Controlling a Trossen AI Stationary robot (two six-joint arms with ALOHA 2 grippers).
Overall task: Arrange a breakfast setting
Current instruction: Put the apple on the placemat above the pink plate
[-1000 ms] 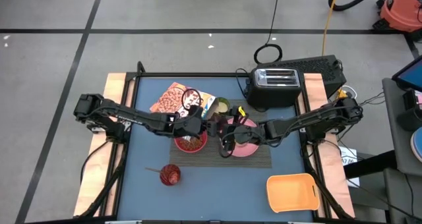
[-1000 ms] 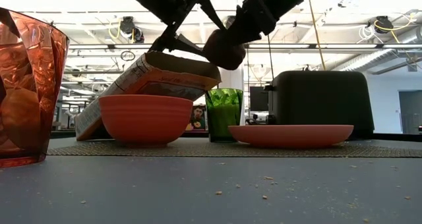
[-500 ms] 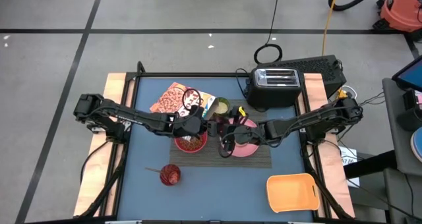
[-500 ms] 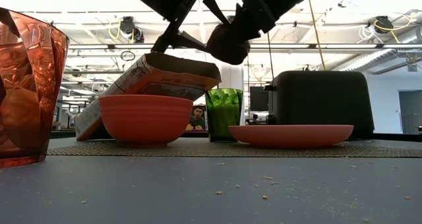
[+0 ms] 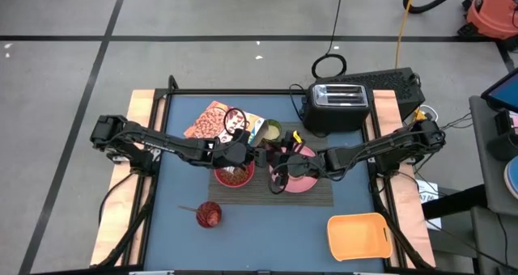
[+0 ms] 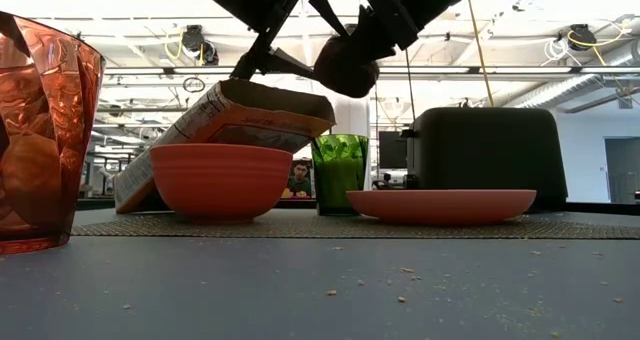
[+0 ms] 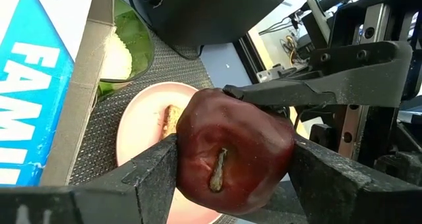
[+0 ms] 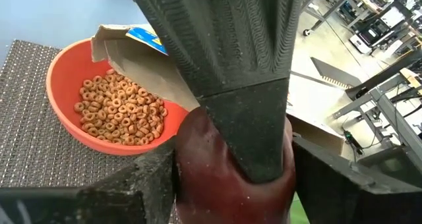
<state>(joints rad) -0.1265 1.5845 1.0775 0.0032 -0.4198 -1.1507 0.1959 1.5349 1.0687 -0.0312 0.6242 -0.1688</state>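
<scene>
A dark red apple point(image 6: 345, 65) hangs in the air above the gap between the pink-red bowl point(image 5: 234, 175) of cereal rings and the pink plate point(image 5: 301, 178). My left gripper point(image 5: 261, 155) reaches it from the table's left and my right gripper point(image 5: 283, 158) from the right; both are shut on it. A toast slice point(image 7: 171, 118) lies on the plate. Bowl and plate stand on the dark striped placemat point(image 5: 317, 196). The Cheerios box point(image 5: 222, 123) lies tilted behind the bowl, with its open end over the bowl's rim. My left gripper pinches the apple's two flanks point(image 7: 188, 151) between its two fingers point(image 7: 148, 181), coming from the table's left and slanting slightly down. The stem end point(image 7: 217, 171) faces back along the fingers. The apple is lifted clear. My right gripper has the apple's sides point(image 8: 191, 165) between its two fingers point(image 8: 148, 188), coming from the table's right and slanting slightly down. In the left wrist view one of its fingers point(image 7: 297, 95) lies on the apple's upper far side. My left gripper's finger point(image 8: 244, 85) covers the apple's front.
A green cup point(image 5: 273, 130) stands on the back part of the placemat, next to the black toaster point(image 5: 340, 101) at the far right. A red tumbler point(image 5: 208, 214) stands near the front left. An orange tray point(image 5: 358, 236) lies at the front right.
My right gripper's fingers have drawn in around the apple, which sits a touch higher in the low view than a second ago. Both arms have otherwise kept still.
</scene>
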